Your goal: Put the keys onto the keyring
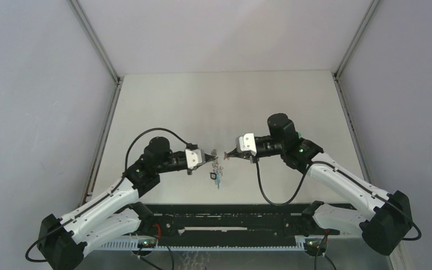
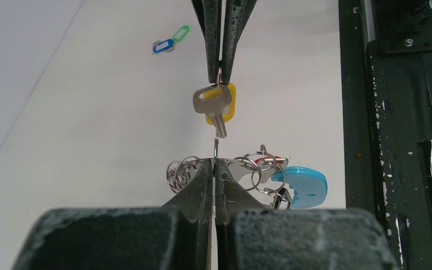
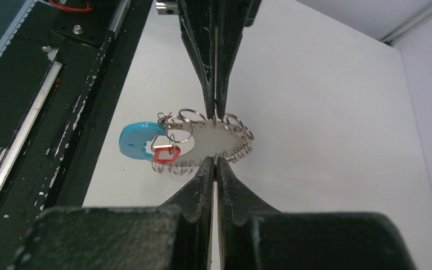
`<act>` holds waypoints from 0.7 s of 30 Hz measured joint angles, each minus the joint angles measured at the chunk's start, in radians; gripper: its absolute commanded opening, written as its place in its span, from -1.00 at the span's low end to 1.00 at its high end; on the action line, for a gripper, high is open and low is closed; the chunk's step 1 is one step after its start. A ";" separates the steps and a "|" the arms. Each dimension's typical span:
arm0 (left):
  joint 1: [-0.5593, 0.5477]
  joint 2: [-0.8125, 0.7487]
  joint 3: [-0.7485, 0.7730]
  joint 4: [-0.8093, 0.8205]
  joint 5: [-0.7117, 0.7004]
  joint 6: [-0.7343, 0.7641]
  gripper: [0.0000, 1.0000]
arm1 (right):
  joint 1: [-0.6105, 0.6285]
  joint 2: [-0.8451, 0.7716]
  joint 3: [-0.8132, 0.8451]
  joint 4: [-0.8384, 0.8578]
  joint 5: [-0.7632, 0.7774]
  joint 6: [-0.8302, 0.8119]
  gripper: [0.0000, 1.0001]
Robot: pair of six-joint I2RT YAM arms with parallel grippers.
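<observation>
While the two arms are facing each other nose to nose over the middle of the table (image 1: 202, 101), the left gripper (image 2: 214, 164) is squeezing tight on the edge of the keyring (image 3: 216, 138) and holding it up in the air. I think it is doing that so the ring is not wobbling and its little loops are showing to the other arm. The cyan piece (image 3: 136, 140) and the red tag (image 3: 166, 154) are hanging off the ring at about 8 o'clock in the right wrist view.

The right gripper (image 2: 220, 76) is pinching shut on the small loop of the yellow key (image 2: 216, 104). In the left wrist view that key is dangling at 12 o'clock, just above the ring and not touching it. It looks like the arm is lining the key up to hook it on.

The blue key (image 2: 161, 46) tag and the green key (image 2: 181, 32) tag are lying together on the table, far off at 11 o'clock, waiting for their turn. As far as I can tell, no key is going on the ring yet.
</observation>
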 measured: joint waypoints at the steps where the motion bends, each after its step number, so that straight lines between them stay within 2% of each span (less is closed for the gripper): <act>1: 0.000 0.008 0.000 0.000 0.006 0.003 -1.00 | 0.007 0.002 0.002 -0.006 0.000 -0.010 -1.00; 10: 0.000 0.086 0.000 0.005 0.039 0.014 -1.00 | 0.050 0.039 0.003 -0.012 0.019 -0.050 -1.00; 21: 0.000 0.095 0.000 0.043 0.060 0.007 -1.00 | 0.075 0.046 0.003 -0.024 0.080 -0.058 -1.00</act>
